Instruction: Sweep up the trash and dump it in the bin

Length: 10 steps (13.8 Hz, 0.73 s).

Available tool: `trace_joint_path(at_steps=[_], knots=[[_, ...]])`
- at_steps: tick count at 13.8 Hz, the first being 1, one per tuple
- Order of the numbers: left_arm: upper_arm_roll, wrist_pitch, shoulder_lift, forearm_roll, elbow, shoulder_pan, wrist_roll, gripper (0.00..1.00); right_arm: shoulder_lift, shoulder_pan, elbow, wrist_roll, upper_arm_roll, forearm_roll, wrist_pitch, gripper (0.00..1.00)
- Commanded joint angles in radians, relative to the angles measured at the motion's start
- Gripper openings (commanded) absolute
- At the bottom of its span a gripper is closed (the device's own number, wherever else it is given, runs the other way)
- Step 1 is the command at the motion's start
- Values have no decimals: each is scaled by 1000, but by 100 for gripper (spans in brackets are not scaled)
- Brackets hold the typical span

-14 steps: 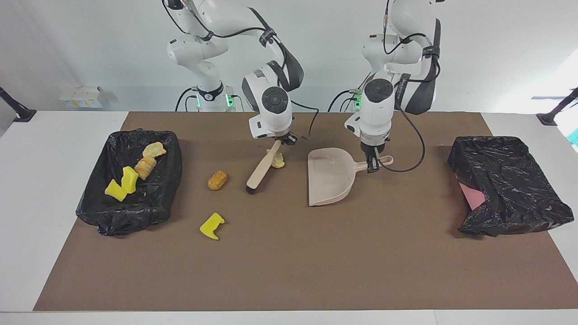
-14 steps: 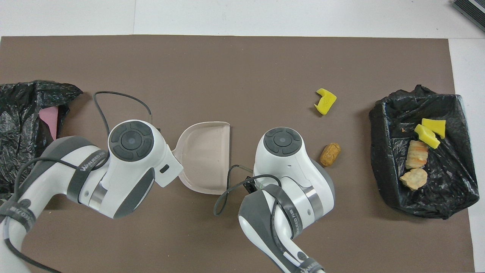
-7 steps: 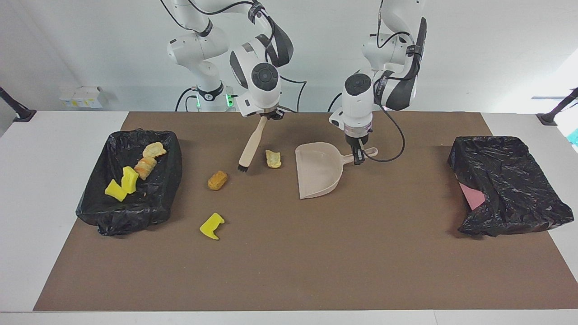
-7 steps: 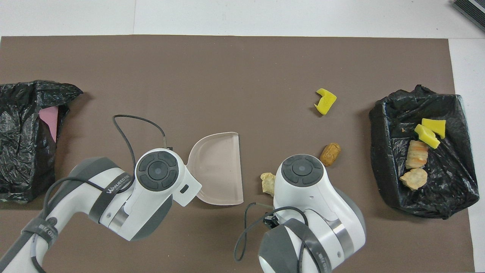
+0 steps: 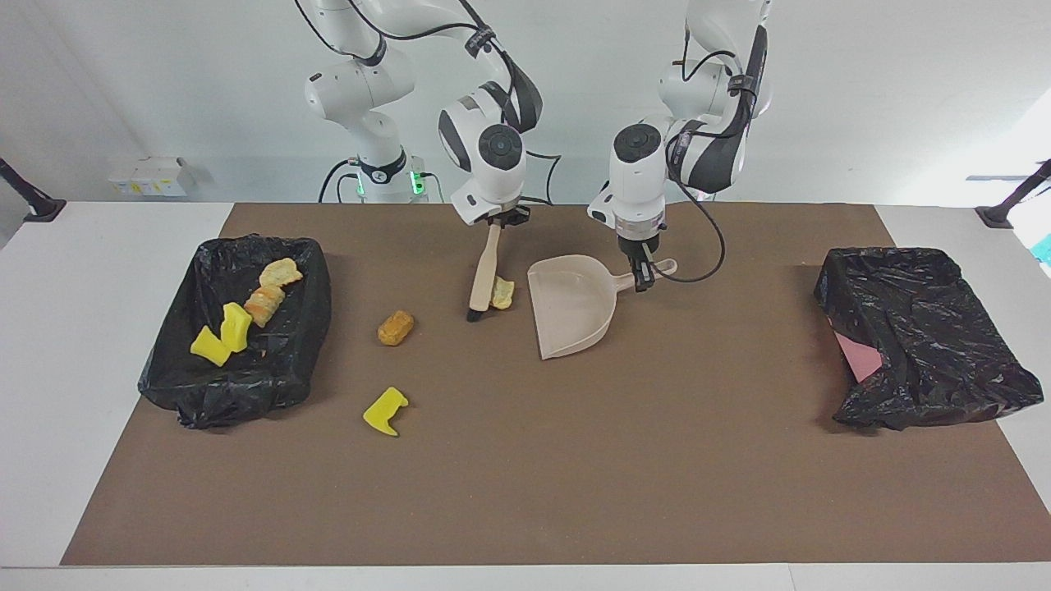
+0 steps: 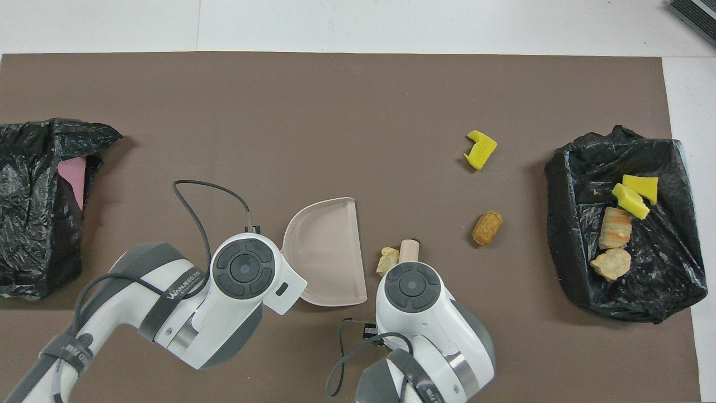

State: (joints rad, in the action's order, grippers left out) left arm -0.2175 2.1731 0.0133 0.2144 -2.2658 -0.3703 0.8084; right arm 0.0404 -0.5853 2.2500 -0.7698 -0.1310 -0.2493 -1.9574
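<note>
My right gripper [image 5: 498,220] is shut on the top of the beige brush [image 5: 484,271], which hangs almost upright with its bristles at the mat. A pale yellow scrap of trash [image 5: 502,293] lies between the bristles and the open mouth of the beige dustpan [image 5: 571,305]. My left gripper [image 5: 643,275] is shut on the dustpan's handle. A tan-orange lump [image 5: 395,327] and a bright yellow chunk [image 5: 385,411] lie on the mat toward the right arm's end. The black-lined bin [image 5: 230,394] there holds several scraps. In the overhead view the wrists hide both grippers; the dustpan [image 6: 327,252] and the scrap [image 6: 387,261] show.
A second black-bagged bin [image 5: 920,345], with pink showing at its side, stands at the left arm's end. A black cable loops from the left wrist [image 5: 706,254] beside the dustpan handle. The brown mat [image 5: 575,476] covers the table's middle.
Both arms drew back toward the robots. The brush swung from slanted to nearly upright and came up against the pale scrap. The dustpan slid toward the right arm's end, closer to that scrap.
</note>
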Motion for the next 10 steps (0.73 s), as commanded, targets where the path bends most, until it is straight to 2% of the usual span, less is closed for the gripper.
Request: trace_joint_path(at_steps=[1,4,8,10], knots=[[10,34,37,6,-55,-19,-26,0,65,-17,-113,29,-6,-62,-2,0],[10,53,34,5,-55,-16,-19,0,118,-27,-239,20,-6,-62,6,0],[12,131,17,-39,-54,30,-11,0,84,37,-245,40,5,-24,47,0],[13,152,5,-76,-46,54,14,0,84,81,-247,76,4,78,83,0]])
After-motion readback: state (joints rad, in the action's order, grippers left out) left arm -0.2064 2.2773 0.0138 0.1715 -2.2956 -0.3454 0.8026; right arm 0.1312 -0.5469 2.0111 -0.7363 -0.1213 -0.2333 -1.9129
